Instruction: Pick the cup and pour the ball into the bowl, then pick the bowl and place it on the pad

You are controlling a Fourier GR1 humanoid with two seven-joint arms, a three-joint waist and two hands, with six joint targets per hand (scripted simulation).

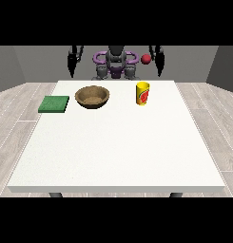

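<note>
The robot [116, 64] stands at the far edge of the white table [118, 152] with both arms raised beside its shoulders. The hand at the view's left [73, 60] hangs dark and narrow above the table's far edge, and I cannot tell how its fingers lie. The hand at the view's right [158, 59] is held up the same way, and there too I cannot tell whether it is released or clenched. A small red ball [146, 59] shows in the air just beside that hand, above the yellow cup [142, 93]; whether it touches the hand I cannot make out. The cup stands upright on the table toward the far right. The brown bowl [92, 97] sits to its left, well apart from it, and the green pad [54, 104] lies flat near the bowl's other side, by the table's left edge.
</note>
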